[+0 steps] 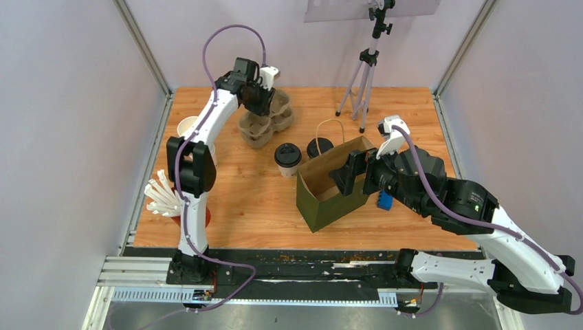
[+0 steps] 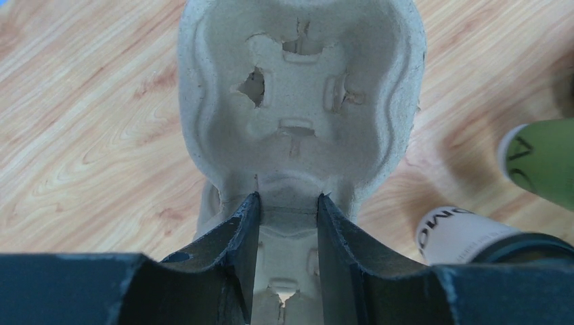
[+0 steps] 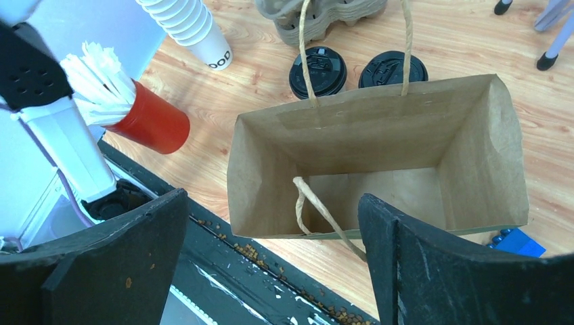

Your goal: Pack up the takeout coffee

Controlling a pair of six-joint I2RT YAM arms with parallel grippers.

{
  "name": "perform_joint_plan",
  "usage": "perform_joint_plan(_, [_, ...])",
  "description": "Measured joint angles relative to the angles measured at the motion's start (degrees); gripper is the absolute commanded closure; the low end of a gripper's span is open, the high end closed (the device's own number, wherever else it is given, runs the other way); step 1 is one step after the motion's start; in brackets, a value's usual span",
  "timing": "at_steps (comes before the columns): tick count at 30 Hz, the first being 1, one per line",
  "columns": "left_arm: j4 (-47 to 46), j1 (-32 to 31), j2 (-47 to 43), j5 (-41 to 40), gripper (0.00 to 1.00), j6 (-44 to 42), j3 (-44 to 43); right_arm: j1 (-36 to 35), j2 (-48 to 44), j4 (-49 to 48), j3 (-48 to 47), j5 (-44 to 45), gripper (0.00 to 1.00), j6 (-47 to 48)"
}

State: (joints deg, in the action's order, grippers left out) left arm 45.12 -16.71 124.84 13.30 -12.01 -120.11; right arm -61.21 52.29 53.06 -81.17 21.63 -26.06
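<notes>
Two paper cups with black lids stand mid-table: a white-sided one and, just behind the bag, a green-sided one. Both show at the right of the left wrist view, white and green. My left gripper is at the far side, its jaws narrowed onto the middle ridge of a pulp cup carrier, lifting it. An open, empty paper bag stands upright. My right gripper is open wide over the bag's near rim, holding nothing.
A red cup of white sticks and a stack of lidless white cups stand at the left edge. A tripod stands at the back right. A blue block lies beside the bag, under my right arm.
</notes>
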Motion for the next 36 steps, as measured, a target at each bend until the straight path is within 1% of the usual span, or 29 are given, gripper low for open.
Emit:
perform_joint_plan(2, [0.63,0.0,-2.23,0.79,0.66,1.11,0.04,0.0,0.04,0.02,0.24,1.09,0.05,-1.09])
perform_joint_plan(4, [0.98,0.0,-4.74,1.9,0.66,2.34,0.31,0.0,0.28,0.44,0.24,2.75,0.07,-1.95])
perform_joint_plan(8, [1.73,-0.02,-11.34,4.5,0.66,4.92,2.01,0.0,0.59,1.03,0.5,5.55,0.17,-2.91])
perform_joint_plan(14, [3.93,-0.83,-19.45,7.48,0.66,7.56,2.73,0.0,0.42,1.73,0.61,5.57,0.3,-3.17])
perform_joint_plan(16, [4.63,-1.38,-21.53,8.09,0.65,8.39,2.73,0.0,0.2,2.93,0.61,6.36,0.3,-4.42])
perform_joint_plan(20, [6.16,-3.06,-25.57,9.22,0.65,9.84,2.73,0.0,-0.76,7.26,0.24,9.68,0.24,-10.34])
perform_joint_plan(23, [6.56,-4.87,-28.33,10.45,0.65,11.15,2.73,0.0,-1.25,10.62,-1.14,11.67,0.22,-14.86])
perform_joint_plan(26, [6.12,-6.84,-31.5,11.93,0.65,12.61,3.87,0.0,-2.34,11.08,-1.49,12.39,0.18,-16.61])
perform_joint_plan(28, [5.88,-8.39,-34.32,13.14,0.65,13.53,6.01,0.0,-3.1,10.64,-1.49,12.22,0.19,-15.85])
perform_joint_plan(31, [5.53,-10.84,-37.88,14.32,0.65,14.71,9.2,0.0,-3.89,10.23,-1.84,12.04,0.25,-14.78])
perform_joint_plan(36, [5.11,-14.64,-42.51,14.51,0.65,16.22,13.68,0.0,-3.54,12.37,-5.03,13.33,0.29,-20.94])
